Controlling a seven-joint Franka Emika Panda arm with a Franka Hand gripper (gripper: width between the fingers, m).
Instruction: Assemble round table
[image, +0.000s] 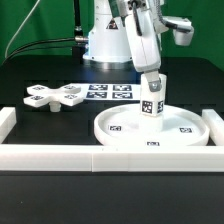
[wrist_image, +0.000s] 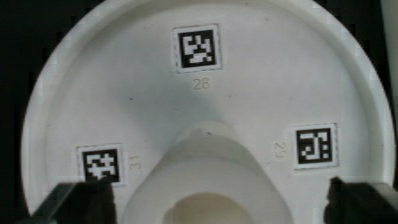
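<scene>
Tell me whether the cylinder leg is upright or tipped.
Upright: the leg stands vertical beneath the claw, over the disc top.

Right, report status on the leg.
Hand straddles leg, grip unclear. Leg upright at centre of disc top. Cross base lies apart, exterior view's left. Nothing blocking the leg.

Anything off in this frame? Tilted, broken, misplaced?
Nothing stands out. The leg stands upright at the middle of the disc top, with the pincer straddling it. The cross base lies flat at the exterior view's left. No damage visible.
</scene>
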